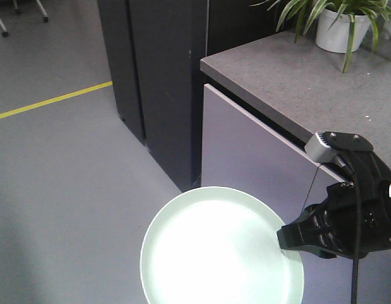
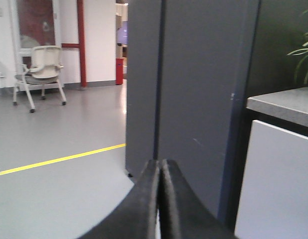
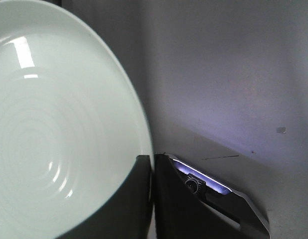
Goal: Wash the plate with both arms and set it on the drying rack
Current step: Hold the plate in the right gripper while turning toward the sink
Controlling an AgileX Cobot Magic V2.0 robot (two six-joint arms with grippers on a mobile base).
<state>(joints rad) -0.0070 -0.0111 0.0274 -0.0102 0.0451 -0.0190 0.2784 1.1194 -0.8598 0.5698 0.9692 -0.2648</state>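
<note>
Pale green and glossy, the plate (image 1: 221, 250) hangs at the bottom centre of the front view, over the grey floor (image 1: 69, 177). The right gripper (image 1: 284, 239) is clamped on the plate's right rim; in the right wrist view, one dark finger lies over each face. The left gripper (image 2: 159, 199) is pressed closed on nothing, facing a dark cabinet (image 2: 194, 89). A potted plant (image 1: 338, 28) stands on the bench (image 1: 297, 82) at upper right.
</note>
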